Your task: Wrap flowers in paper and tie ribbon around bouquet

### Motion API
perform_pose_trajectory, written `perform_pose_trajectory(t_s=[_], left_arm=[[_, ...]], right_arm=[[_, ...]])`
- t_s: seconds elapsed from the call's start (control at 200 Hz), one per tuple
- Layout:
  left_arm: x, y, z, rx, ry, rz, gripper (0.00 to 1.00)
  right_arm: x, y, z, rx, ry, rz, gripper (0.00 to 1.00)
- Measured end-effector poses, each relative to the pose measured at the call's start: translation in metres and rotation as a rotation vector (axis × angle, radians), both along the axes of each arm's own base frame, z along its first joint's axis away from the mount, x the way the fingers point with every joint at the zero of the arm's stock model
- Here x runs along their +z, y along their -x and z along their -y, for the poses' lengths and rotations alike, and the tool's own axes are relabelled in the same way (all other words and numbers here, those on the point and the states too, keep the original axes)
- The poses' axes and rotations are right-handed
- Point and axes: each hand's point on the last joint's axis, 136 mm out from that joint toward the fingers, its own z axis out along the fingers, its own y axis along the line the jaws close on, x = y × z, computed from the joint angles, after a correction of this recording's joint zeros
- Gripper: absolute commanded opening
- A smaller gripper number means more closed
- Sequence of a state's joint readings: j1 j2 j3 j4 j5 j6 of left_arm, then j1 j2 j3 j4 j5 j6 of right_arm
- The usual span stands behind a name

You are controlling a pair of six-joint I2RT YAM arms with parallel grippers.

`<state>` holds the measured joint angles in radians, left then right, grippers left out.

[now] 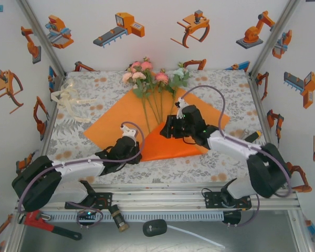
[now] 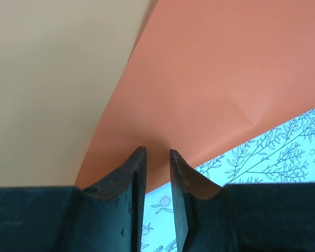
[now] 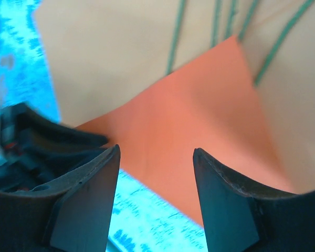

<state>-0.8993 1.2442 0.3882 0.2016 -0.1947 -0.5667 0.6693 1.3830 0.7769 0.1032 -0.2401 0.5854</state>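
1. Paper. The orange paper (image 1: pixel 113 118) lies flat in the centre of the patterned tablecloth (image 1: pixel 94 84), turned like a diamond. Its near corner is folded up over the sheet and forms a darker triangular flap (image 1: pixel 165 146), just below centre of the top view.

2. Flowers. The flowers (image 1: pixel 144 73) lie on the paper with the heads at the upper centre of the frame, past the far corner of the sheet. The green stems (image 1: pixel 153 107) run down toward the tip of the flap. In my right wrist view the stems (image 3: pixel 176 37) cross the upper part of the frame, above the point of the flap (image 3: pixel 199 121).

3. Ribbon. The ribbon (image 1: pixel 68 100) lies in a loose heap at the left edge of the tablecloth, well apart from the paper.

4. My left gripper (image 1: pixel 130 140) sits low at the left edge of the flap. In its wrist view the left gripper (image 2: pixel 157 155) has its jaws set narrow, with a thin gap between them. The edge of the paper (image 2: pixel 226 79) runs just past the fingertips, and I see nothing pinched.

5. My right gripper (image 1: pixel 168 128) stands over the top of the flap, beside the lower ends of the stems. In its wrist view the right gripper (image 3: pixel 156 152) has its jaws wide apart, with the flap showing between them and nothing held.
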Motion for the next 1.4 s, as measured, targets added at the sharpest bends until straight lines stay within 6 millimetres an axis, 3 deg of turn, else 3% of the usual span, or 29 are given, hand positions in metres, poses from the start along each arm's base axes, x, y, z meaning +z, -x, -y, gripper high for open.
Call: perform_pose_trajectory(t_s=[0.08,0.165,0.265,0.355,0.601,0.911,1.026,1.136,1.287,1.402], left_arm=[[0.000,0.000,-0.003,0.012,0.002,-0.003,0.30],[0.000,0.000,-0.004,0.021,0.007,-0.005,0.30],[0.000,0.001,-0.007,0.035,0.015,-0.004,0.30],[0.000,0.001,-0.009,0.044,0.024,0.000,0.30],[0.001,0.004,-0.019,0.080,0.033,0.010,0.33],[0.002,0.008,-0.058,0.208,-0.019,0.006,0.43],[0.004,0.011,-0.068,0.227,-0.040,0.006,0.54],[0.011,0.011,-0.075,0.246,-0.054,0.010,0.55],[0.034,0.001,-0.092,0.330,-0.033,0.034,0.56],[0.048,-0.011,-0.112,0.426,-0.021,0.034,0.56]], right_arm=[[-0.002,0.029,-0.016,0.057,-0.015,-0.024,0.55],[-0.030,0.054,-0.021,0.080,0.024,-0.093,0.55],[-0.077,0.067,0.007,0.009,0.143,-0.178,0.56],[-0.098,0.070,0.036,-0.064,0.239,-0.203,0.57],[-0.100,0.046,0.093,-0.255,0.285,-0.190,0.57],[-0.098,0.044,0.145,-0.399,0.383,-0.199,0.57],[-0.084,0.045,0.144,-0.372,0.375,-0.156,0.57],[-0.063,0.038,0.133,-0.325,0.358,-0.100,0.57],[-0.023,0.027,0.096,-0.218,0.331,0.015,0.58],[-0.015,0.020,0.063,-0.126,0.346,0.065,0.59]])
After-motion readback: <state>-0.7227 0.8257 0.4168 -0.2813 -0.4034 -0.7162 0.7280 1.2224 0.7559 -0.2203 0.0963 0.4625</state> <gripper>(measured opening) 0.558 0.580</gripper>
